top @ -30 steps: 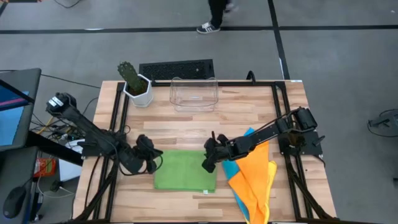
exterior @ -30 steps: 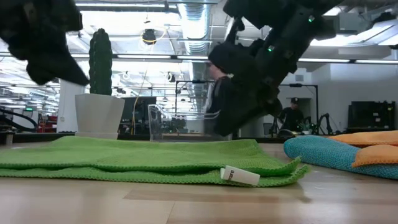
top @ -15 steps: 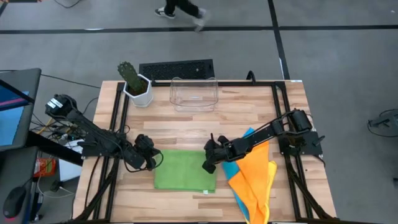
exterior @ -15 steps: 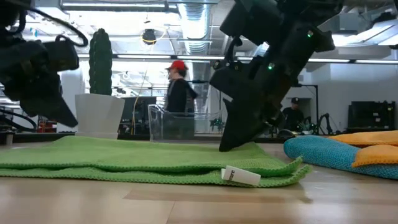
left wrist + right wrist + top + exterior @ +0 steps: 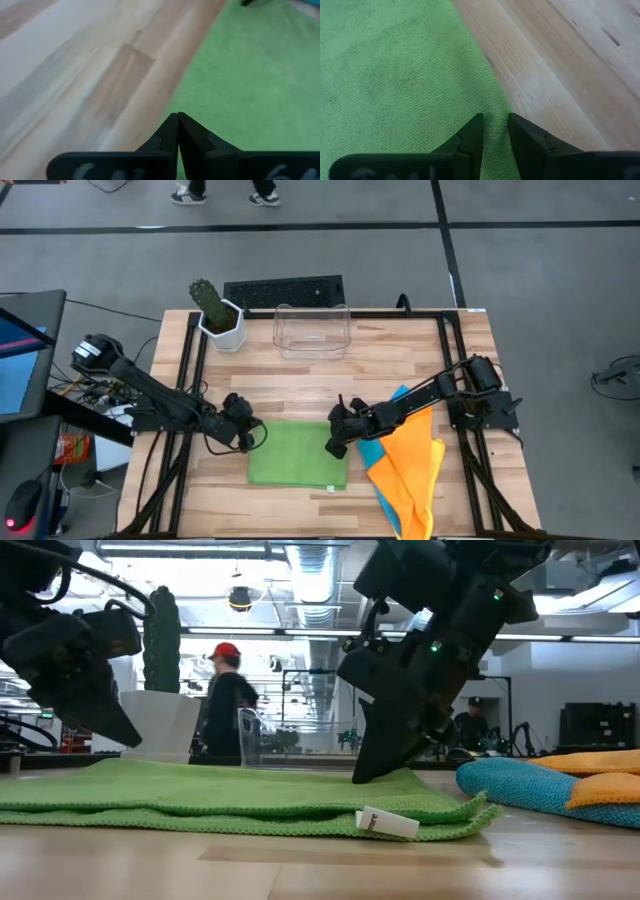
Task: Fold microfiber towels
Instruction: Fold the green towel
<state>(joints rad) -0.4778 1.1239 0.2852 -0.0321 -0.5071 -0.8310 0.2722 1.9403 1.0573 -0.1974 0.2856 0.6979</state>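
Observation:
The green towel [image 5: 297,453] lies folded flat on the wooden table, with its white label [image 5: 385,824] at the near right corner. My right gripper [image 5: 333,447] stands on the towel's right edge, near the far right corner, part open around the cloth. My left gripper [image 5: 252,438] is shut and hangs a little above the towel's far left edge [image 5: 200,65]; the low view shows a gap under it. An orange towel [image 5: 410,470] lies on a blue one [image 5: 378,450] to the right of the green towel. My right gripper straddles the green towel's right edge [image 5: 496,107] with its two fingers [image 5: 470,132], which stay slightly apart with cloth between them. The fingers slant down from the table's right side. The towel lies flat on the table under the fingertips [image 5: 365,776].
A clear plastic bin [image 5: 312,330], a potted cactus [image 5: 218,315] and a dark keyboard [image 5: 283,290] stand along the far edge. Bare wood shows between the bin and the towel. A person walks in the room behind the table.
My left gripper has come down and toward the towel's left edge, staying shut. The green towel has kept its place.

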